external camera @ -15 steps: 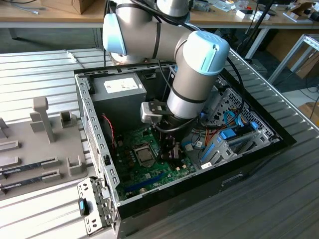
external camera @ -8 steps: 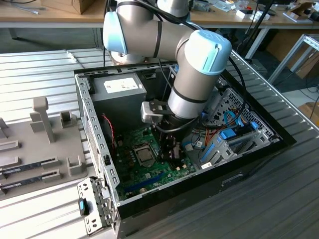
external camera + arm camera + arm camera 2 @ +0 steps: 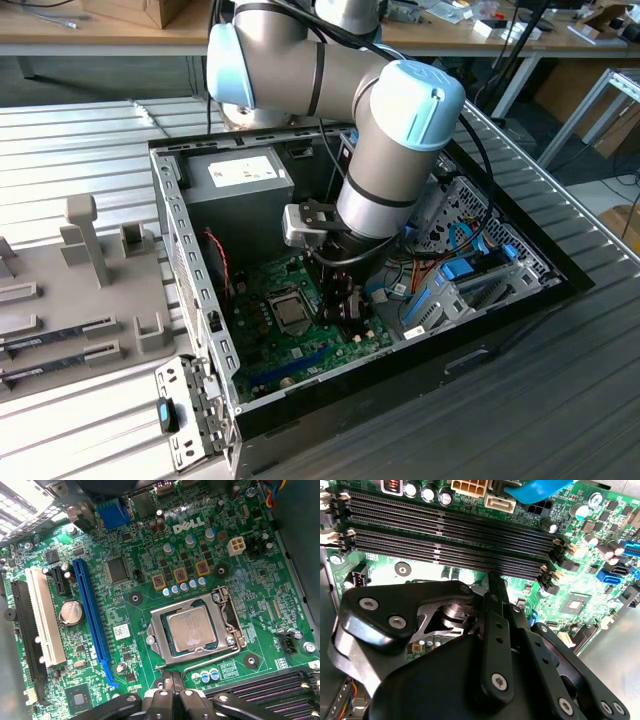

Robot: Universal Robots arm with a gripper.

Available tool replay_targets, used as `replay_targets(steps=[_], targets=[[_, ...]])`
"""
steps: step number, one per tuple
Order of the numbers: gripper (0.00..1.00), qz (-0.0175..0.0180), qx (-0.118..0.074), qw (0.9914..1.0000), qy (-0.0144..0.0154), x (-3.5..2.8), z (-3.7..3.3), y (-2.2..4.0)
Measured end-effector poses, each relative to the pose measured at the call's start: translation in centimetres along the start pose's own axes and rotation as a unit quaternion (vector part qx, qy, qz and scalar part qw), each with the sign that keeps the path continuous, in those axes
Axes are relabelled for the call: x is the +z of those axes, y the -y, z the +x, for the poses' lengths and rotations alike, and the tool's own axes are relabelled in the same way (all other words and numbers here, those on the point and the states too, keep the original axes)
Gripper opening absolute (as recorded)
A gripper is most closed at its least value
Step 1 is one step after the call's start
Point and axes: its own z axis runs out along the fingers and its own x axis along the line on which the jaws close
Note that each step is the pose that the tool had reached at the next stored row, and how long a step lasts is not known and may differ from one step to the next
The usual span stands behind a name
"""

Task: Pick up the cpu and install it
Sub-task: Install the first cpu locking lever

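The cpu [image 3: 192,630] lies flat in its socket on the green motherboard [image 3: 140,575], silvery top up, inside the socket frame [image 3: 156,630] with its metal lever [image 3: 235,625] alongside. In the exterior view the cpu [image 3: 291,311] sits in the middle of the open computer case. My gripper [image 3: 345,315] hangs just to the exterior view's right of the socket, low over the board. Its black fingers [image 3: 167,690] stand close together, shut, with nothing between them. In the second wrist view the gripper [image 3: 495,580] points at the board beside the black memory slots [image 3: 445,535].
A grey power-supply box [image 3: 235,180] fills the case's far corner. Blue cables and drive bays [image 3: 470,275] crowd the exterior view's right side. A blue slot [image 3: 92,610] and a white slot [image 3: 45,615] lie beside the socket. A grey tray [image 3: 130,290] with memory sticks [image 3: 60,340] stands outside the case.
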Motion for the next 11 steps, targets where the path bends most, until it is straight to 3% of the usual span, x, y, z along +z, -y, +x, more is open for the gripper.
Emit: replay_targets(steps=[11], targets=[[0.11, 0.0000, 0.000, 1.00000, 0.0000, 0.00, 0.00, 0.00]])
